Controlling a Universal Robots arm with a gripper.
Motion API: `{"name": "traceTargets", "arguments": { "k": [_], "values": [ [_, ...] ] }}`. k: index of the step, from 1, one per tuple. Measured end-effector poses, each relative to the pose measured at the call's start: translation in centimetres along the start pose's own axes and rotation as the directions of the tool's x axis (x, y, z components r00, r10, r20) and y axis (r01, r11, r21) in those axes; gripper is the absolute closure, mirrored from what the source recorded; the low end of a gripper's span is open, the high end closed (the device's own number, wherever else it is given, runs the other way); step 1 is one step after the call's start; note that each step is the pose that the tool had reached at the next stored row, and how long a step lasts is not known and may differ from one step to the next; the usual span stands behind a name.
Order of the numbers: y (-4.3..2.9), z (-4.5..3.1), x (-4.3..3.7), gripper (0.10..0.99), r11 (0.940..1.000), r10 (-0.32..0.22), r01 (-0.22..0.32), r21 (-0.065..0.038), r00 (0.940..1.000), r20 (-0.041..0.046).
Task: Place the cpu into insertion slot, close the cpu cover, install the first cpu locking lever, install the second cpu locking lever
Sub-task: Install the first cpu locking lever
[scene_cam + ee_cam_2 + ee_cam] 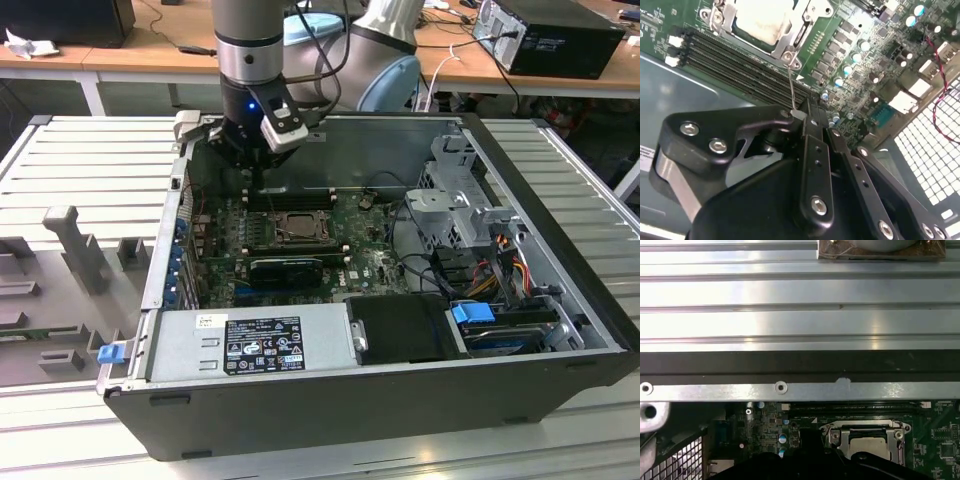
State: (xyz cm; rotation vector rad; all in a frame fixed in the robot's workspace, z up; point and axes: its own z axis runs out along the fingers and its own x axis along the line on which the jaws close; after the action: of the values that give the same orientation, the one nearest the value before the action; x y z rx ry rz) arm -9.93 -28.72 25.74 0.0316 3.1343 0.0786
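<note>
The gripper [807,114] has its black fingers drawn together. A thin wire locking lever [791,85] rises from one corner of the socket up to the fingertips, and its flat pale end lies pinched between them. In the exterior view the gripper [252,172] hangs inside the open computer case [350,410], over the far edge of the motherboard [855,60], just beside the socket.

The cpu [762,22] lies flat in the insertion slot [293,229]. Its face is pale, smooth and a little shiny, with a beige-silver tone. The cpu cover [725,12] is down over it. It is a silvery-grey metal frame, and the chip shows through its square opening. In the first wrist view the cpu [872,444] sits in the same frame, with a round screw head at each of the two visible corners.

The fingers are of matt black metal, long and flat, with bright screw heads along the links. The motherboard is green and densely covered with small grey chips and round silver capacitors. Long black memory slots [735,62] with white clips at one end run just beside the socket. A black ribbed heatsink [285,268] sits near the socket, on its near side in the exterior view. A grey power supply [250,345] with a printed label fills the near corner of the case. The case rests on a table [90,150] of ribbed aluminium profiles that reflect the light.
</note>
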Motion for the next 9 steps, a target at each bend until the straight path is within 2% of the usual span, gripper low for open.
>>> {"name": "traceTargets", "arguments": {
  "k": [9],
  "values": [
    [0.01, 0.06, -0.75, 0.980, 1.0000, 0.000, 0.000, 0.000, 1.0000, 0.0000]
  ]
}}
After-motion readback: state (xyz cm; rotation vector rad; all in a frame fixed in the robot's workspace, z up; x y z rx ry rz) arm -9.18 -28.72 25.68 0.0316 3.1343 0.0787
